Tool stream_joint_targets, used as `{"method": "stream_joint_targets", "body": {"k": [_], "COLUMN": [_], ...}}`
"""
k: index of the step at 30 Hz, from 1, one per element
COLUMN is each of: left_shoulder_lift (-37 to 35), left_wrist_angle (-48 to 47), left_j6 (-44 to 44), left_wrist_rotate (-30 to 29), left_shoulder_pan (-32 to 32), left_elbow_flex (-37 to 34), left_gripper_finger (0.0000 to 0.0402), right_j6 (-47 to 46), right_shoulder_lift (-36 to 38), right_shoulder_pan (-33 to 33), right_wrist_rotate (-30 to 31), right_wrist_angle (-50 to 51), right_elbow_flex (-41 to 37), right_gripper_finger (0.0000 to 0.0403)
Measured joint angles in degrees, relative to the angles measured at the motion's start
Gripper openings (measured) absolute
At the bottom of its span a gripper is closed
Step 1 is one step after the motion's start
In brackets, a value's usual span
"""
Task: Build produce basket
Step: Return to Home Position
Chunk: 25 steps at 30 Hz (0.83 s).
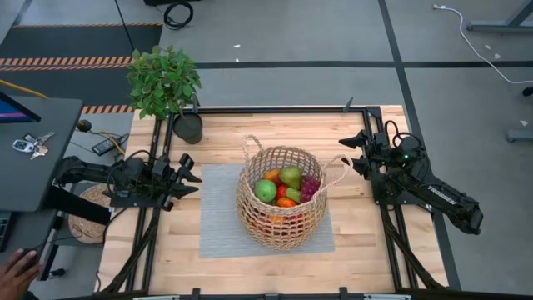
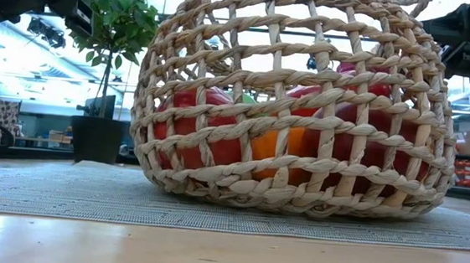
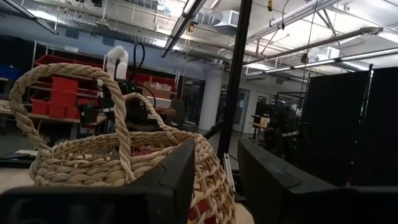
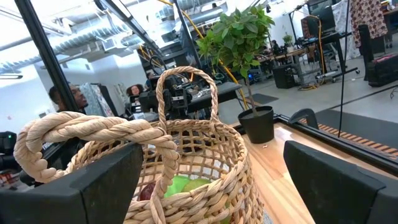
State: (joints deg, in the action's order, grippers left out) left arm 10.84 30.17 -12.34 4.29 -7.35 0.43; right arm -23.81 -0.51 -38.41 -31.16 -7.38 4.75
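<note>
Produce (image 1: 283,185) piled in the basket (image 1: 283,232).
Left gripper (image 1: 193,176) left of the basket, right gripper (image 1: 348,153) right of it, the left partly open, the right spread wide; right arm's white lettering (image 1: 433,192) unreadable.

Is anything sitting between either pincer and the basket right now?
Nothing visible. The left pincer and right pincer are both open, one at each side of the basket, with only mat and table between. The potted plant stands at the far corner, off that line.

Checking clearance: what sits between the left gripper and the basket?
High view: only bare grey mat between the left gripper and the basket.
</note>
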Motion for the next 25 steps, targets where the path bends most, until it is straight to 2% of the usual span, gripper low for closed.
{"method": "stream_joint_targets", "body": {"k": [25], "left_shoulder_lift": [0.0], "left_wrist_angle": [0.0], "left_j6": [0.0], "left_wrist_rotate": [0.0], "left_shoulder_pan": [0.0], "left_elbow_flex": [0.0], "left_gripper_finger": [0.0134], "right_j6": [0.0], "right_shoulder_lift": [0.0], "right_shoulder_pan": [0.0], "right_wrist_rotate": [0.0], "right_wrist_angle": [0.0], "right_elbow_flex": [0.0], "right_gripper_finger": [0.0394]}}
